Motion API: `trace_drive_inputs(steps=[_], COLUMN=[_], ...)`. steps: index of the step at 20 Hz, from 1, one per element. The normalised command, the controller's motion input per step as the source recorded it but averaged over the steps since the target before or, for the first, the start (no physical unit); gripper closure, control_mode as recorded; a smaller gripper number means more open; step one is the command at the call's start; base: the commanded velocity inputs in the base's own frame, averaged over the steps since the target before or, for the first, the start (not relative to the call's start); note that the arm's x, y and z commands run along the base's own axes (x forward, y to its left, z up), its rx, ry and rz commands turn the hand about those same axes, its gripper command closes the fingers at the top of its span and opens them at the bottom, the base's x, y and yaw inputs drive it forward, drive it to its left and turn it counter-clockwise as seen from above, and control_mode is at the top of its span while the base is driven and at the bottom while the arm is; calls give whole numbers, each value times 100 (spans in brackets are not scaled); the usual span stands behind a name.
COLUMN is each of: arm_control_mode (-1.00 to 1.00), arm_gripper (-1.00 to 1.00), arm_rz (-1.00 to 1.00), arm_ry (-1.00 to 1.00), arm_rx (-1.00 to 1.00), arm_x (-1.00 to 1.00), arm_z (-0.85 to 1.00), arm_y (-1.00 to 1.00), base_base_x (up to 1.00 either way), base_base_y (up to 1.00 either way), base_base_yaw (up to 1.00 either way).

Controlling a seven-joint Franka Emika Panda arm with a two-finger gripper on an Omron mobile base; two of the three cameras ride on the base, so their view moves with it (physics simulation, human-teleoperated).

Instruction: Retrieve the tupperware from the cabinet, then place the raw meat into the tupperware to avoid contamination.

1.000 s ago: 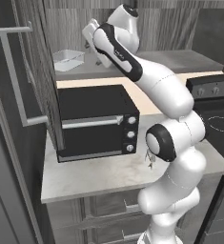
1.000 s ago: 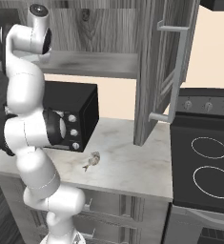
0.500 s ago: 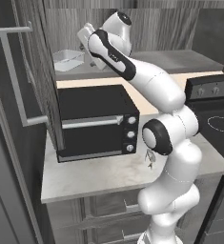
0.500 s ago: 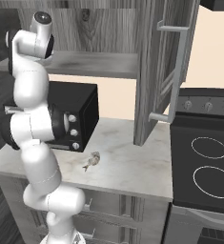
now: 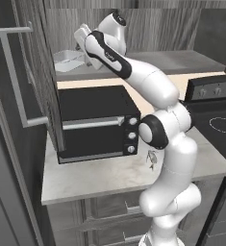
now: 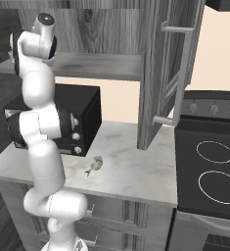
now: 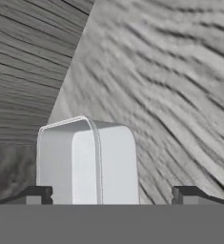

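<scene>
White arm links [image 5: 172, 144] rise in front of the counter, where the raw meat [image 6: 94, 165] lies, and fold up into the cabinet [image 5: 37, 86]; your jaws stand wide, empty, flanking the tupperware [image 7: 87, 162] on its shelf.

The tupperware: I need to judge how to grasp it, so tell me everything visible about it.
The tupperware is a small, shallow rectangular box of whitish translucent plastic with rounded corners and a thin raised rim. It sits flat on the grey wood-grain cabinet shelf, near its left end, above the black oven. It looks empty. In the hand view it lies between the fingertips of the open hand, which do not appear to touch it.
</scene>
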Motion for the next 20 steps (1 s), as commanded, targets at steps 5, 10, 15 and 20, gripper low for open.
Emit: trace_drive_inputs(steps=[5,10,15,20], arm_control_mode=[-100,-100,-100,-100], arm_gripper=[-100,100,100,100], arm_rz=[0,0,0,0], arm_ry=[4,4,1,0], arm_rx=[0,0,0,0], arm_x=[9,3,0,0], arm_z=[-8,-13,-15,-13], arm_y=[2,16,23,17], base_base_x=[0,0,0,0], base_base_y=[0,0,0,0], base_base_yaw=[0,0,0,0])
